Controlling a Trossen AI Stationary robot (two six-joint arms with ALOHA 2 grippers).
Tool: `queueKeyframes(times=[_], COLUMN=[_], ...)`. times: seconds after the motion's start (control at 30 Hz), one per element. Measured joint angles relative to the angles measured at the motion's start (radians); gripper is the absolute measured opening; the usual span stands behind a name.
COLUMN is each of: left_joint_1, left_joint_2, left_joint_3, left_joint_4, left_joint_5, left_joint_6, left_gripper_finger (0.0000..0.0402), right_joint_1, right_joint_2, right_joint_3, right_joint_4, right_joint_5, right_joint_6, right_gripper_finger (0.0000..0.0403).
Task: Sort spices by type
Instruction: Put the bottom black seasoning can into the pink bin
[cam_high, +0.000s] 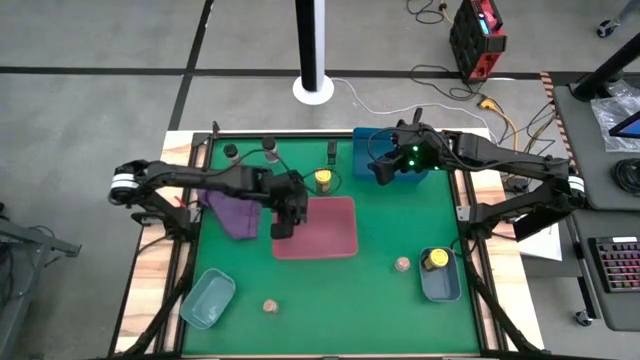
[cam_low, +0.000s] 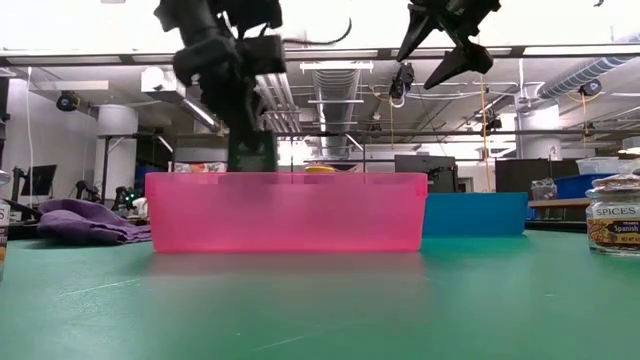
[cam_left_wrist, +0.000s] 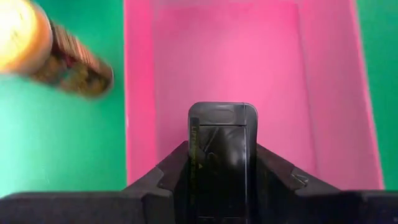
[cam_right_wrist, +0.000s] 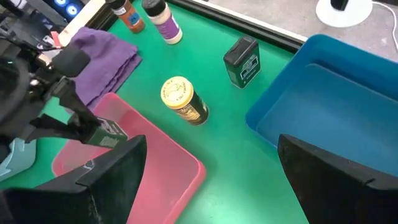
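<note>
Jaws of our left gripper (cam_left_wrist: 222, 165) clamp a small black square metal tin (cam_left_wrist: 222, 134) over the shallow pink plastic tray (cam_high: 335, 235); right gripper (cam_right_wrist: 211, 180) hangs open above the blue bin (cam_high: 365, 150). We judge the tin light, rigid, slippery: flat sides grip best.

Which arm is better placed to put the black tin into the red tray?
The left. Its gripper already holds the black tin directly above the red tray. The right gripper is open and empty over the blue tray.
</note>
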Motion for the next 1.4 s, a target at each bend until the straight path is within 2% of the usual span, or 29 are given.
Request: queueKeyframes(times=[0.33,0.8,1.03,1.4], left_joint_1=[-0.001,0.031,0.032,0.032], left_joint_2=[-0.022,-0.012,-0.012,-0.017], left_joint_3=[-0.116,-0.123,-0.122,-0.12], left_joint_4=[0.026,0.081,0.099,0.084], left_joint_5=[-0.036,-0.053,-0.052,-0.051], left_joint_6=[-0.027,-0.008,-0.008,-0.008], left_gripper_finger=[0.0108,0.0108,0.0169,0.016], right_joint_1=[0.0,0.0,0.0,0.0], right_joint_2=[0.001,0.001,0.001,0.002], right_joint_3=[0.0,0.0,0.0,0.0], right_joint_4=[0.0,0.0,0.0,0.0], right_joint_5=[0.016,0.018,0.018,0.018], right_joint_6=[-0.022,-0.036,-0.037,-0.033], right_gripper_finger=[0.0352,0.0352,0.0352,0.0352])
